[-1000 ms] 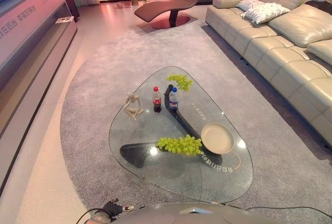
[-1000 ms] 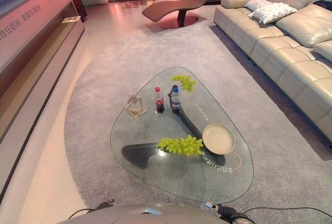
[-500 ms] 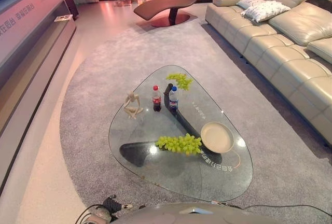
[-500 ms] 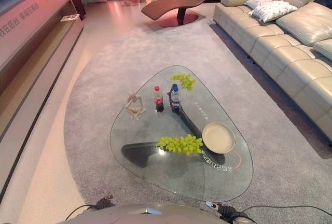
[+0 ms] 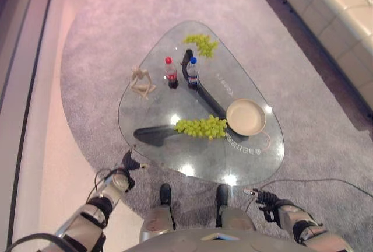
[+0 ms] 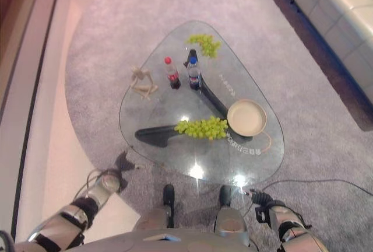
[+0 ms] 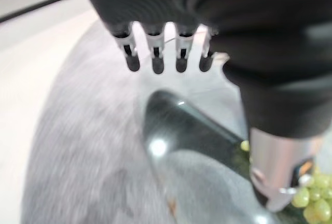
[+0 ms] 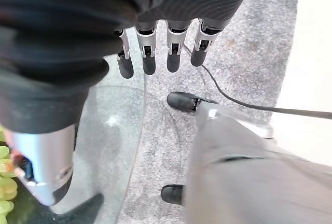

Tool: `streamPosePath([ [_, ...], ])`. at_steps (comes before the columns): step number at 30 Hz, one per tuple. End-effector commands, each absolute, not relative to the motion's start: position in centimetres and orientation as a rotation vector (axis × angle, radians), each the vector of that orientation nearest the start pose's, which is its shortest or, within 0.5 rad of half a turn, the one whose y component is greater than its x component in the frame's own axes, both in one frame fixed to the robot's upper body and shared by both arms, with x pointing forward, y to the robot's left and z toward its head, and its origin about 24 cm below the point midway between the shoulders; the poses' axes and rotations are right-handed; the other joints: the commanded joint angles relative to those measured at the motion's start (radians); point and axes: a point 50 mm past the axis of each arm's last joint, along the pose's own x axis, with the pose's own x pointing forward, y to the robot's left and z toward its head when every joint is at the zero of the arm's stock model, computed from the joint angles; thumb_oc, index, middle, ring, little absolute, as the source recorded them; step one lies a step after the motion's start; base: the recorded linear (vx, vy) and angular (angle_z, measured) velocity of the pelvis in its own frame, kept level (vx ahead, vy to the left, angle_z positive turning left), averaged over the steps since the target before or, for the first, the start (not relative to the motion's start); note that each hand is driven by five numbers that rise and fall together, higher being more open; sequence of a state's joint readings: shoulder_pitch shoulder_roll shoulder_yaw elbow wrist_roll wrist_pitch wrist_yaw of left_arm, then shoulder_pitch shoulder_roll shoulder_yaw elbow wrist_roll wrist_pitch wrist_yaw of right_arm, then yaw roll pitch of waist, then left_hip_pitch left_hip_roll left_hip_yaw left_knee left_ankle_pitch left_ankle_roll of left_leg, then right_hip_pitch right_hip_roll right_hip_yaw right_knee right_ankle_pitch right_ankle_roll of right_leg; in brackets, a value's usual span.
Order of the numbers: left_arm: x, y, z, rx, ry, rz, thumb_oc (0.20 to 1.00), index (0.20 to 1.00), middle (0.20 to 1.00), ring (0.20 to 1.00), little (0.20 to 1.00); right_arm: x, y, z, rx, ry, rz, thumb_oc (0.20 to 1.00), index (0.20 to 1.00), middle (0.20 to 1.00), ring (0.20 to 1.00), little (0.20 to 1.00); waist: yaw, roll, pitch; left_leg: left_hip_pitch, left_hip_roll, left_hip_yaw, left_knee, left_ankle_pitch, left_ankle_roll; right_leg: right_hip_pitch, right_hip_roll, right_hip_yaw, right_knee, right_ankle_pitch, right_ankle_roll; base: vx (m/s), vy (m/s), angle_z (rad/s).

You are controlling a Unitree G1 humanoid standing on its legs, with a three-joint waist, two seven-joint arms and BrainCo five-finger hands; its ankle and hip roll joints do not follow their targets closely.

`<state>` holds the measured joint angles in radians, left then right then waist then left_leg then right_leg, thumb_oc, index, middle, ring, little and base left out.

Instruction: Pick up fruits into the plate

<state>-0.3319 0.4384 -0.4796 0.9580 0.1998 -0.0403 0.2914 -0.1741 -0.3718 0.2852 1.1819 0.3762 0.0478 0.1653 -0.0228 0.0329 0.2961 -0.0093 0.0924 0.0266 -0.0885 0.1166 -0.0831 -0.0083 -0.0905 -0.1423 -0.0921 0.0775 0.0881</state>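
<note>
Grapes beside plate lie well apart from both hands' straight, empty fingers

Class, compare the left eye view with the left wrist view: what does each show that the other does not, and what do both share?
Left eye view alone: the plate, the far bunch of grapes, two bottles, a small figurine and the right hand.

Left wrist view alone: the left hand's fingers up close, straight and holding nothing.

Both: the left hand, the glass table and the near bunch of grapes.
</note>
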Motion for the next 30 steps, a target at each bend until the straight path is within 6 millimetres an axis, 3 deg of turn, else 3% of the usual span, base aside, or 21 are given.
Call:
streamPosePath([
  [1,30.0,25.7,-1.4,1.130,0.343,0.058,1.000,1.000,1.000,1.000,1.000,19.1,-25.5,-11.5,-0.064,0.970,0.018,1.000,1.000,1.000,1.000,1.000,-0.003,-0.025,0.073,0.004,-0.068,0.050,0.046,-0.138,0.071,-0.071,0.022,0.066,0.116,-0.056,-0.002,-0.09,0.014,-0.13],
  [4,32.7,26.4,2.9,1.216,0.220,0.107,1.000,1.000,1.000,1.000,1.000,21.5,-25.4,-10.1,-0.057,0.899,0.018,1.000,1.000,1.000,1.000,1.000,-0.015,-0.016,0.123,-0.047,-0.070,0.045,0.059,-0.127,0.068,-0.126,0.029,0.075,0.144,-0.059,-0.011,-0.09,0.012,-0.17],
  [9,35.5,26.0,8.2,1.310,0.074,0.169,1.000,1.000,1.000,1.000,1.000,24.0,-24.8,-8.6,-0.031,0.826,0.008,1.000,1.000,1.000,1.000,1.000,-0.032,-0.012,0.186,-0.122,-0.077,0.034,0.096,-0.119,0.066,-0.211,0.037,0.081,0.191,-0.062,-0.021,-0.05,-0.013,-0.04],
  [16,38.9,23.3,14.8,1.424,-0.084,0.208,1.000,1.000,1.000,1.000,1.000,26.4,-23.1,-7.3,0.054,0.763,-0.033,1.000,1.000,1.000,1.000,1.000,-0.056,-0.025,0.224,-0.272,-0.097,0.022,0.209,-0.126,0.072,-0.368,0.048,0.088,0.301,-0.076,-0.033,-0.01,-0.060,-0.09],
  [22,40.4,20.8,17.4,1.487,-0.145,0.219,1.000,1.000,1.000,1.000,1.000,27.8,-21.4,-6.5,0.126,0.699,-0.055,1.000,1.000,1.000,1.000,1.000,-0.078,-0.041,0.224,-0.380,-0.103,0.031,0.263,-0.130,0.075,-0.478,0.059,0.095,0.348,-0.075,-0.035,-0.03,-0.110,-0.04],
  [30,41.5,18.2,18.9,1.516,-0.171,0.231,1.000,1.000,1.000,1.000,1.000,29.4,-19.9,-5.3,0.182,0.637,-0.064,1.000,1.000,1.000,1.000,1.000,-0.115,-0.051,0.224,-0.508,-0.104,0.045,0.342,-0.141,0.067,-0.607,0.072,0.112,0.410,-0.076,-0.039,-0.05,-0.091,-0.08],
])
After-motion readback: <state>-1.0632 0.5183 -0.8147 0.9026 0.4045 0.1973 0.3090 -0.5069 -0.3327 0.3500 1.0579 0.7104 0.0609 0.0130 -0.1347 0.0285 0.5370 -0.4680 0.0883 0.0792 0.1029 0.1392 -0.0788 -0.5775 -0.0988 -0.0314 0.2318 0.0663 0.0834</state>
